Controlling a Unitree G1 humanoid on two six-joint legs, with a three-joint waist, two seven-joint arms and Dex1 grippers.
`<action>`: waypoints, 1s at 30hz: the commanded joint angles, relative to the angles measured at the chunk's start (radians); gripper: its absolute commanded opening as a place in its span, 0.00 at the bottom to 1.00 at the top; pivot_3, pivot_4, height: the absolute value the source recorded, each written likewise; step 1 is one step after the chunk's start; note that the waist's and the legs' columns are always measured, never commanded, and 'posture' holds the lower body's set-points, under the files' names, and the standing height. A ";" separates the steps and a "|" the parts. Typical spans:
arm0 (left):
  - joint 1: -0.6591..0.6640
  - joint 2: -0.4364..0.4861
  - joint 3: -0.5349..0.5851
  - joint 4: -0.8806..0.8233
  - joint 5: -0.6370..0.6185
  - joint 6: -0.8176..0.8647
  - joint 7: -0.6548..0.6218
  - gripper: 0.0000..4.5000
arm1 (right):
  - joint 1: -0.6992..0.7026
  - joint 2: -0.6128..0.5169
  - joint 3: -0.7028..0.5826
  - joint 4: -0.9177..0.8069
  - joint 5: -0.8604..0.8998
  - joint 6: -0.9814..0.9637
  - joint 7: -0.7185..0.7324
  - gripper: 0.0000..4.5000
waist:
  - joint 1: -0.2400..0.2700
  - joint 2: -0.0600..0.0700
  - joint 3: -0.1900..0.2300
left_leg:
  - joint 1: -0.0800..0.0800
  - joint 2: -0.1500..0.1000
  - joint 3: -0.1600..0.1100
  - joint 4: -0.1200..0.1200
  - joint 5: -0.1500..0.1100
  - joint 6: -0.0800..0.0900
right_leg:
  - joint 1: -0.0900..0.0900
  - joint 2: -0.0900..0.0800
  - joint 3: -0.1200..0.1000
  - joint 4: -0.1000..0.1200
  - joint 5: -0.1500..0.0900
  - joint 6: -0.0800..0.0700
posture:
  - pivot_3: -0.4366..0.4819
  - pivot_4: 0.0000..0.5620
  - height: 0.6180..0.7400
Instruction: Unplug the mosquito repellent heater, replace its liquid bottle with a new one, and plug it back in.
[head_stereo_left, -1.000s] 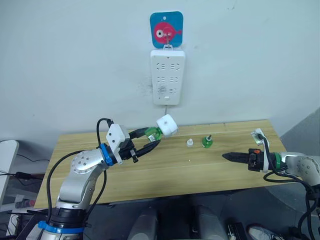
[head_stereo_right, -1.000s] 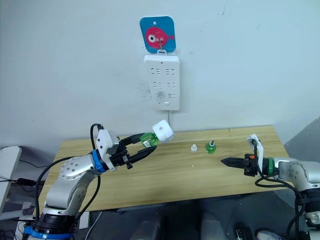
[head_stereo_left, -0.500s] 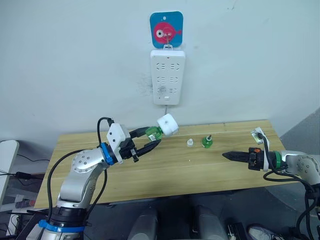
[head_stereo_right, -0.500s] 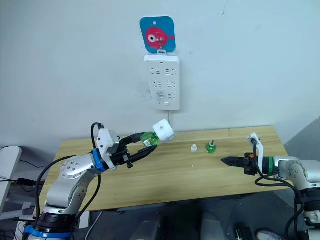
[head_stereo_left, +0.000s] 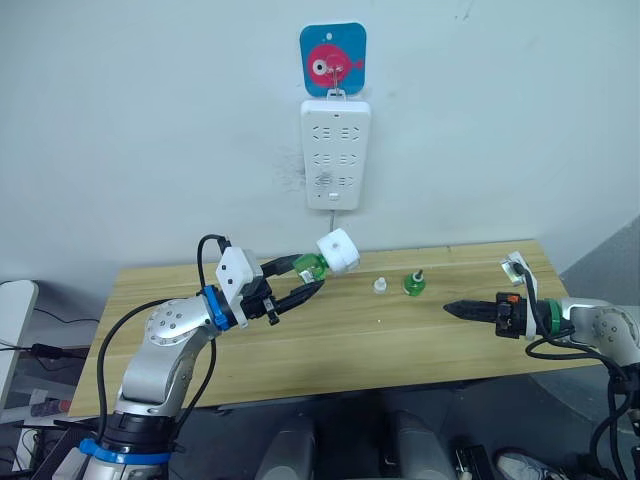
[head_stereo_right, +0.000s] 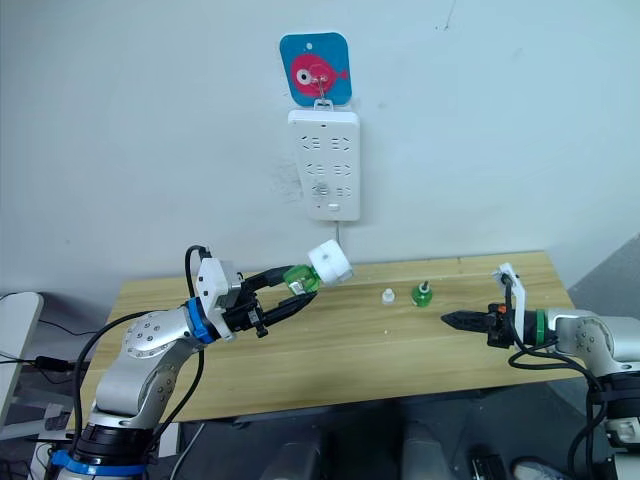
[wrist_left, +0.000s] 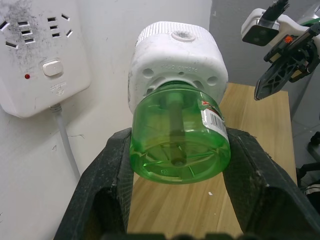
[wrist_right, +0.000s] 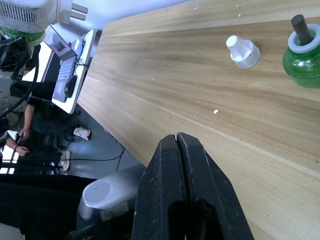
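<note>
Still in place is the left gripper (head_stereo_left: 297, 280) since a second ago, holding its load where it was, while the right arm has barely shifted. That load is the small white rounded plastic mosquito repellent heater (head_stereo_left: 338, 250) with a round translucent green bottle (head_stereo_left: 309, 266) screwed into its underside. The two black fingers (wrist_left: 102, 185) clamp either side of the green bottle, and the heater sits beyond the fingertips, held in the air above the long pale wooden table (head_stereo_left: 330, 340) (well clear of the wood). It hangs below and slightly left of the tall white power strip (head_stereo_left: 336, 153) mounted on the wall under a blue square hook plate with a pink fish (head_stereo_left: 333, 58).

Over on the right, the right gripper (head_stereo_left: 452, 309) hovers low over the table's right part, its fingers pressed together with nothing between them, tips pointing toward the table's centre.

On the table between the two arms stands the tiny green bottle with a thin dark wick stick (head_stereo_left: 413, 284), uncapped and upright near the back edge. Just to its left, apart from it, lies a small white screw cap (head_stereo_left: 380, 286). In the right wrist view the cap (wrist_right: 242, 51) and the wick bottle (wrist_right: 301, 50) sit side by side on the wood, ahead of the closed fingertips.
</note>
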 joint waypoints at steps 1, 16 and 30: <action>0.000 -0.004 0.007 -0.042 -0.019 -0.014 0.002 0.49 | -0.017 -0.001 -0.035 -0.037 0.005 0.005 0.016 0.01 | 0.000 0.000 0.000 | 0.000 0.000 0.000 0.000 0.000 0.000 | 0.000 0.000 0.000 0.000 0.000 0.000 | 0.59 0.25 1.00; -0.003 -0.008 0.006 -0.039 -0.018 -0.016 0.002 0.49 | -0.004 0.031 -0.052 -0.100 -0.037 -0.074 -0.019 0.01 | 0.000 0.000 -0.001 | 0.000 0.000 0.000 0.000 0.000 0.000 | 0.000 0.000 0.000 0.000 0.000 0.000 | 0.59 0.26 1.00; 0.004 -0.023 0.011 -0.028 -0.016 -0.015 0.024 0.49 | 0.122 0.164 0.052 -0.379 -0.322 -0.629 -0.027 0.01 | 0.000 -0.001 -0.002 | 0.000 0.000 0.000 0.001 0.000 0.000 | -0.001 0.000 0.000 0.001 0.000 0.000 | 0.57 0.27 1.00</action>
